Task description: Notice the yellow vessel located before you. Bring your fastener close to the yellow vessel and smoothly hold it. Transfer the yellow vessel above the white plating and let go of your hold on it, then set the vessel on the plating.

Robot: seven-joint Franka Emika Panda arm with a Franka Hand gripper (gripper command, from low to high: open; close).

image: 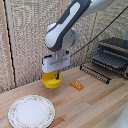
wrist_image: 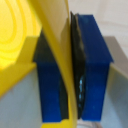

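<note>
Exterior view: the gripper [image: 56, 75], at the end of the white arm [image: 67, 25], holds the yellow bowl [image: 51, 80] lifted clear of the wooden table [image: 95, 102]. The white plate [image: 31, 111] lies nearer the camera, toward the exterior view's left, apart from the bowl. A small orange block [image: 76, 85] rests just right of the bowl; a dark rack [image: 111, 59] stands at far right. Wrist view: both blue fingers [wrist_image: 92, 70] pinch the bowl's thin wall (rim [wrist_image: 55, 45] sandwiched between them).
</note>
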